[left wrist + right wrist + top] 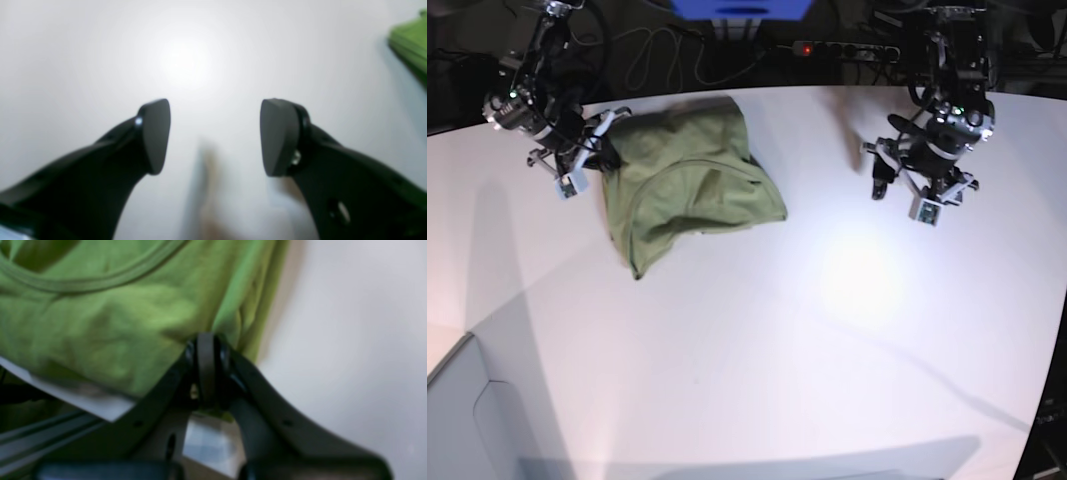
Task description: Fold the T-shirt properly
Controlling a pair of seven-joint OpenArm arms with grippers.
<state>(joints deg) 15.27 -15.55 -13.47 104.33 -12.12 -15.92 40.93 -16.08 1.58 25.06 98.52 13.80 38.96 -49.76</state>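
The left gripper [215, 136] fills the foreground of its own wrist view, its two dark pads standing wide apart with nothing between them, only bare white table [100, 50] beneath. A corner of the green T-shirt [412, 43] shows at the far right edge of that view, well apart from the pads.

In the right wrist view, the right gripper [206, 368] has its jaws pressed together on the T-shirt's [100, 326] edge, with the ribbed collar curving just above and white table to the shirt's right.

From the base view, the T-shirt [689, 180] lies in a rumpled, partly folded heap on the table's [827, 330] far left part. The right gripper [592, 152] sits at the shirt's left edge, touching the cloth. The left gripper [924, 190] hangs over bare table well to the shirt's right. A power strip [847, 48] lies beyond the table, behind the shirt and to its right.
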